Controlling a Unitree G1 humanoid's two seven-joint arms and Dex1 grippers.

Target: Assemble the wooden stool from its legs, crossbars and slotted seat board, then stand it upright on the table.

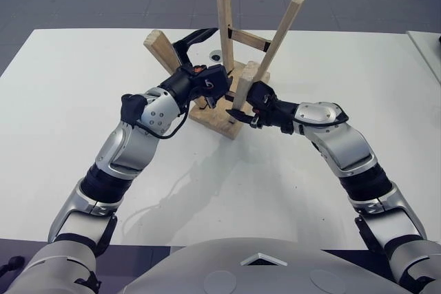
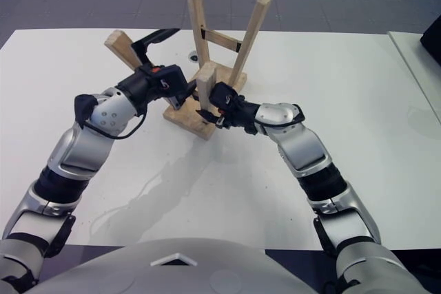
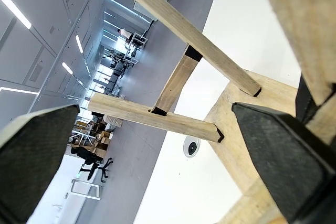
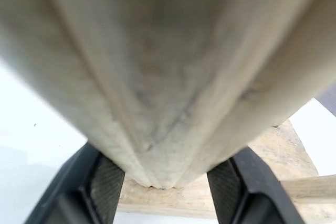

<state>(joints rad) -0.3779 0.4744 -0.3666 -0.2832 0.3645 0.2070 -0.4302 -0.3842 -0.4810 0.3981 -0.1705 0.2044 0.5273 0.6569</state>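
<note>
The slotted seat board point(image 1: 215, 123) lies flat on the white table. Two legs point(image 1: 224, 12) point(image 1: 284, 27) rise from its far side, joined by a crossbar point(image 1: 249, 39). A third leg point(image 1: 158, 46) leans out to the left. My right gripper point(image 1: 249, 106) is shut on the near leg point(image 1: 246, 82), whose lower end meets the board's near corner; its pads point(image 4: 107, 179) press both sides of that leg point(image 4: 157, 77). My left gripper point(image 1: 222, 63) is open above the board's left side, one finger point(image 1: 196, 36) raised in the air. It frames the far legs and crossbar point(image 3: 176, 82).
A small white round disc point(image 1: 216, 53) lies on the table point(image 1: 83, 87) just behind the board. Another table's edge point(image 1: 428, 46) shows at the far right. Bare tabletop extends left, right and in front of the stool.
</note>
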